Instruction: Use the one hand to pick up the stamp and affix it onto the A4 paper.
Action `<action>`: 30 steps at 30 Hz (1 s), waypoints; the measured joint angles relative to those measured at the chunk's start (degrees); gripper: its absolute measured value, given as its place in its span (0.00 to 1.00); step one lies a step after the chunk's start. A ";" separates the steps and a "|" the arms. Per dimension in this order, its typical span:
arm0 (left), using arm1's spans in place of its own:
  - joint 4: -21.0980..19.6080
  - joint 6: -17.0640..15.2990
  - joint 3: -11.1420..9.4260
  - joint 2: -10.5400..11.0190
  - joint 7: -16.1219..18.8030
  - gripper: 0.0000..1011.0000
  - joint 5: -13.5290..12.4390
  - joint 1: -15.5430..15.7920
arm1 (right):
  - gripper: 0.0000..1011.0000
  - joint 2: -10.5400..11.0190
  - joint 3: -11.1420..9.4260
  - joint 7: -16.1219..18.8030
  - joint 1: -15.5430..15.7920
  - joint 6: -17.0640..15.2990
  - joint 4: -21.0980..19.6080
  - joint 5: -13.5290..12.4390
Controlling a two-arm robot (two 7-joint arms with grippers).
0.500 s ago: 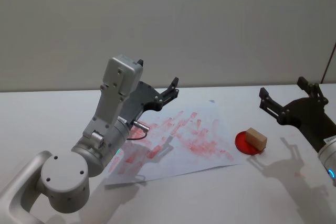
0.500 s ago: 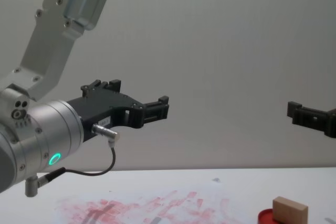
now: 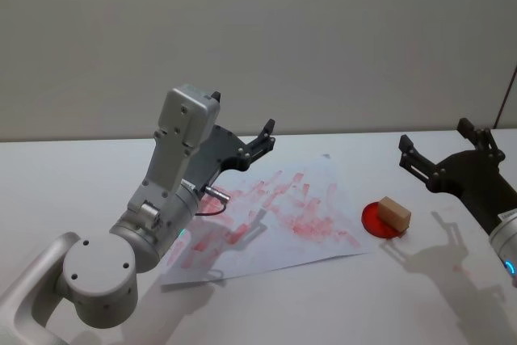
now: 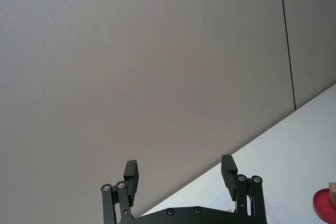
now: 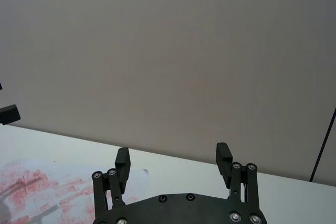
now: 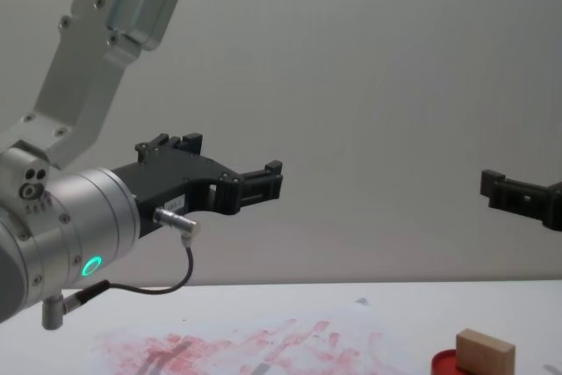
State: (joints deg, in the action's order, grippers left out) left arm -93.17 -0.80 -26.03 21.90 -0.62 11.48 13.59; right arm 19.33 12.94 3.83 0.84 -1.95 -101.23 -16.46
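Approach step: black right end effector (image 3: pixel 433 136) spread empty at right edge, apart from tan wooden stamp block (image 3: pixel 395 212) on red round ink pad (image 3: pixel 372 219) right of red-smeared white A4 paper (image 3: pixel 319 187); next, probably descending astride block; left end effector (image 3: pixel 257 145) spread, idle mid-frame.

We note even, fairly bright light from overhead. Shadows on the white bench (image 3: pixel 363 305) are grey and soft-edged: the left arm's (image 3: pixel 166 191) falls across the A4 paper (image 3: pixel 323 191), and the right hand's (image 3: pixel 434 136) lies just right of the paper. The paper itself reads sharp in the head view.
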 joint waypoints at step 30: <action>0.00 0.00 0.00 0.00 0.00 0.99 0.00 0.00 | 0.99 0.00 0.00 0.00 0.00 0.00 0.00 0.00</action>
State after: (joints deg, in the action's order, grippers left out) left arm -93.17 -0.79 -26.02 21.89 -0.62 11.48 13.59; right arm 19.33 12.94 3.83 0.84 -1.95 -101.23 -16.46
